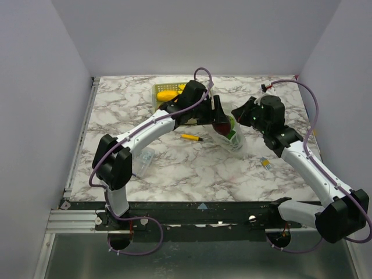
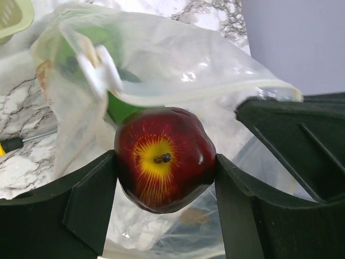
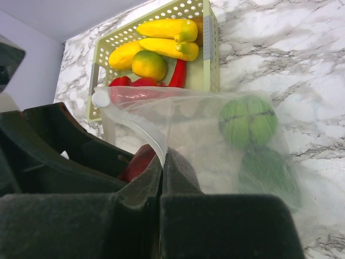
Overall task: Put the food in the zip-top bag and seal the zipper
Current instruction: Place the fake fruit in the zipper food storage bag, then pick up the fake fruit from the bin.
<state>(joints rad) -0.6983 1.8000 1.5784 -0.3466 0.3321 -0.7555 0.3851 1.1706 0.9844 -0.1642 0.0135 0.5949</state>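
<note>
done: a green pepper (image 3: 248, 121) is seen inside the zip-top bag (image 3: 199, 129), toward its closed end.
in hand: a dark-red apple (image 2: 159, 151) is clamped between the fingers of the left gripper (image 2: 164, 183), its yellow-rayed end turned to the wrist camera.
apple vs bag: the apple is held right at the open mouth. In the left wrist view the mouth edge arches at 12 o'clock of it. Whether the rim has been passed cannot be told.
right gripper (image 3: 161, 181): pressed together on the mouth edge by the zipper (image 3: 141, 127), so the bag is held up and open.
bag position: mid-worktop (image 1: 174, 168), between the two grippers. The basket (image 3: 211, 48) is at 10 o'clock of it in the top view.
left to do: apple to be released. The yellow banana (image 3: 164, 27), lemon (image 3: 149, 65) and red pieces (image 3: 135, 82) are to be moved from the basket, then the zipper sealed.
estimate: judged well under half done.
</note>
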